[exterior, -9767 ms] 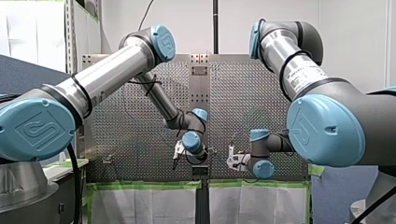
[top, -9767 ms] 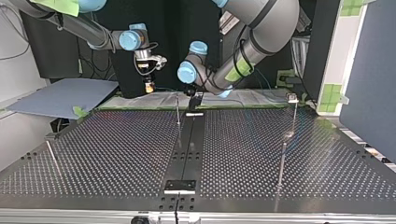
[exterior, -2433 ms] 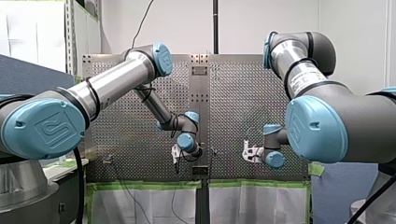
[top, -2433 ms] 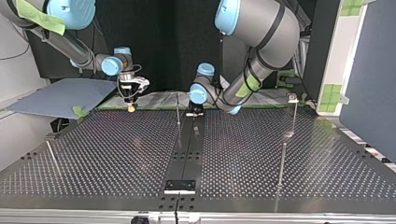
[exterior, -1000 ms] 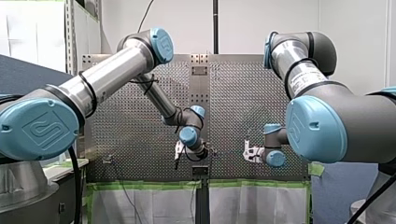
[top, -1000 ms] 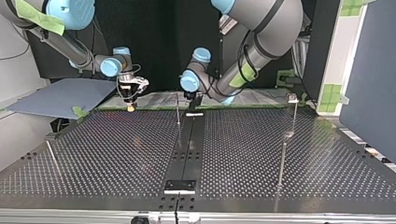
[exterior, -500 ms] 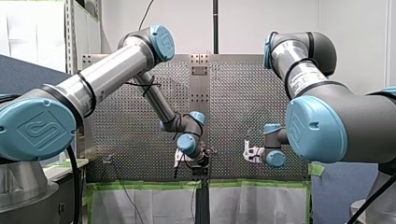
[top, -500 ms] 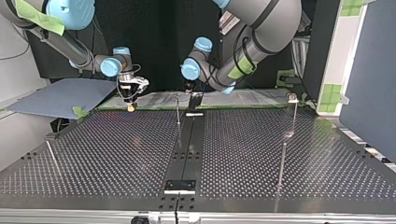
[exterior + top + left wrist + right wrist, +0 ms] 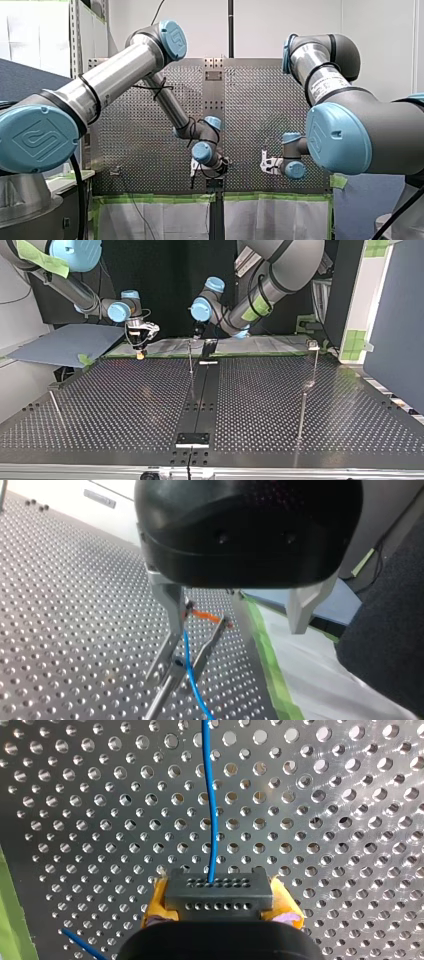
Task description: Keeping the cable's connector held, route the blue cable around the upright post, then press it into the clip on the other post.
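Blue cable [image 9: 211, 810] leaves the black connector [image 9: 218, 892], which my right gripper [image 9: 218, 906] pinches between its yellow pads [image 9: 154, 905] over the perforated table [image 9: 350, 820], at the top view's far left. Thin and nearly straight there, it runs off ahead of the pads. In my left wrist view it lies in the mouth of the forked metal clip [image 9: 209, 646] atop its post [image 9: 158, 702], just beside one of my left gripper's [image 9: 235, 630] spread metal fingers [image 9: 170, 605], which hold nothing. I judge the pressing-in step is in hand; the next move calls for a short push down into the clip, the connector kept pinched.
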Robot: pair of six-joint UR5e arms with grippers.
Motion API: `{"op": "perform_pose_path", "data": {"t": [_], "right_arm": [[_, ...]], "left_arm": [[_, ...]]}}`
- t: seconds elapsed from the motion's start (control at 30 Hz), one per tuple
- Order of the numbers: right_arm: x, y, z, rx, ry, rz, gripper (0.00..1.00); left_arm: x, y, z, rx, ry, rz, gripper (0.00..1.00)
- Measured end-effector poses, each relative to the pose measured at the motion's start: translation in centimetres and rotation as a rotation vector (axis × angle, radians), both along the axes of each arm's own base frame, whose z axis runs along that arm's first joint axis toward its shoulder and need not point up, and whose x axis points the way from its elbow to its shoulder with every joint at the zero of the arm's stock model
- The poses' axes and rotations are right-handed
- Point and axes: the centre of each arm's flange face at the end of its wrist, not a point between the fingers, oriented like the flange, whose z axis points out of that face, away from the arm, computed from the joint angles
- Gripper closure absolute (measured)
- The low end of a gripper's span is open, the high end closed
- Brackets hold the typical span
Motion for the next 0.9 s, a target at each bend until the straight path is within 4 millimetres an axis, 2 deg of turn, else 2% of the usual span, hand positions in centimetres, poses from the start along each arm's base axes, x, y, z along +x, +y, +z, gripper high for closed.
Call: {"op": "perform_pose_path", "data": {"t": [0.9], "right_arm": [[0.00, -0.04, 0.04, -0.002, -0.003, 0.001, 1.00]], "left_arm": [[0.14, -0.83, 0.40, -0.046, -0.054, 0.032, 0.00]]}}
